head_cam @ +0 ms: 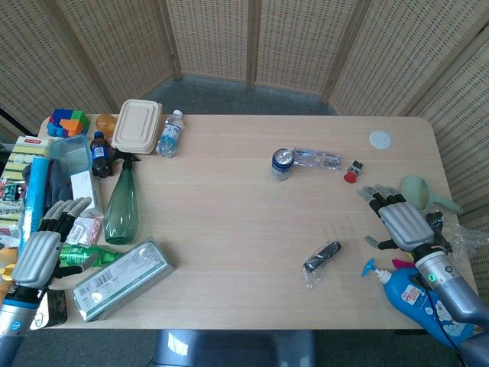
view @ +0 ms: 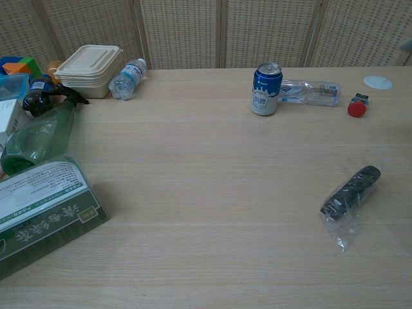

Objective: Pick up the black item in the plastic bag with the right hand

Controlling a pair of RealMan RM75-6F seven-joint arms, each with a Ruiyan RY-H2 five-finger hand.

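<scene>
The black item in its clear plastic bag [head_cam: 321, 258] lies on the table toward the front right; the chest view shows the bagged item [view: 351, 192] as a dark cylinder with loose plastic trailing toward the front. My right hand [head_cam: 399, 219] hovers to the right of it, fingers spread, holding nothing, about a hand's width away. My left hand [head_cam: 46, 246] hovers open at the table's left edge, far from the bag. Neither hand appears in the chest view.
A blue can [head_cam: 282, 163] and a flattened clear bottle [head_cam: 318, 159] lie at centre back, a small red cap piece [head_cam: 351, 176] beside them. A blue spray bottle [head_cam: 412, 298] and green scoop [head_cam: 419, 190] flank my right hand. A green bottle [head_cam: 121, 203], boxes and containers crowd the left.
</scene>
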